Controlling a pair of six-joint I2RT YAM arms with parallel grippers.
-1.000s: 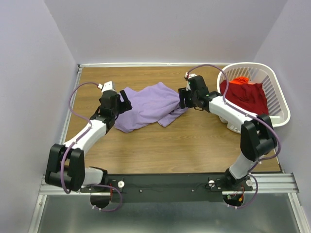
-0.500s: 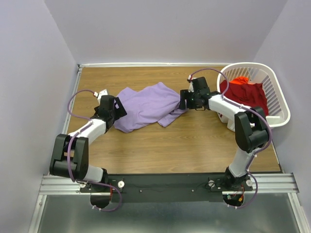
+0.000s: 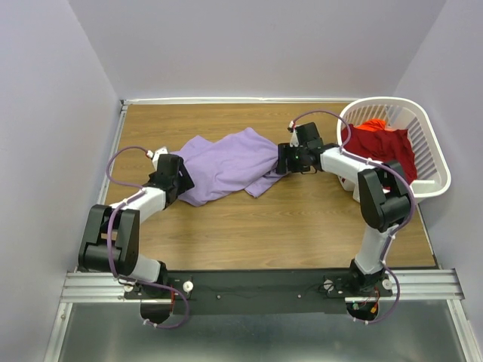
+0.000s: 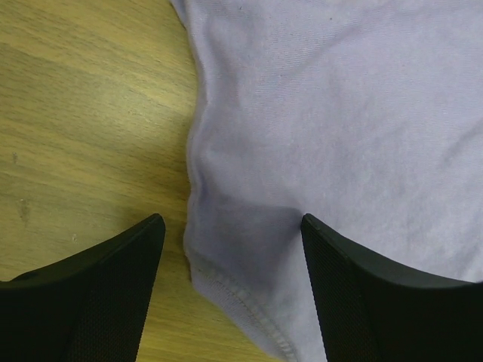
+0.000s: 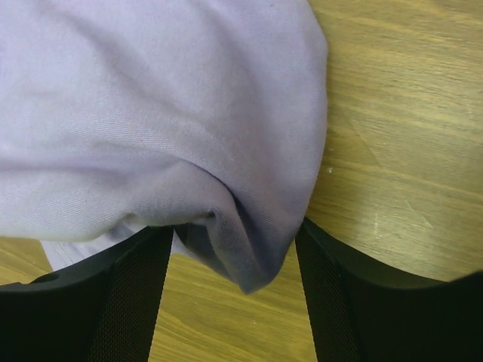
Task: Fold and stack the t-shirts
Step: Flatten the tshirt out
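**One overhead camera, two close wrist cameras**

The top camera looked down from high at the near edge over the whole brown wooden table. Both wrist cameras faced downward, very close, at opposite ends of the crumpled lavender cloth t-shirt, which all three views shared.

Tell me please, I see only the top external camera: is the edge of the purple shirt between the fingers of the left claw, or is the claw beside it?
Observer: Between them. In the left wrist view, the stitched hem corner of the lavender t-shirt lies inside the left claw, which stands open.
Operator: And the right claw, is it closed on cloth?
Observer: No. The right claw is open, and a rounded fold of the shirt fills the gap between its fingers.
Operator: Is anything under that fold?
Observer: Yes, a paler layer of cloth peeks out beneath it at the lower left, lying on the wooden table.
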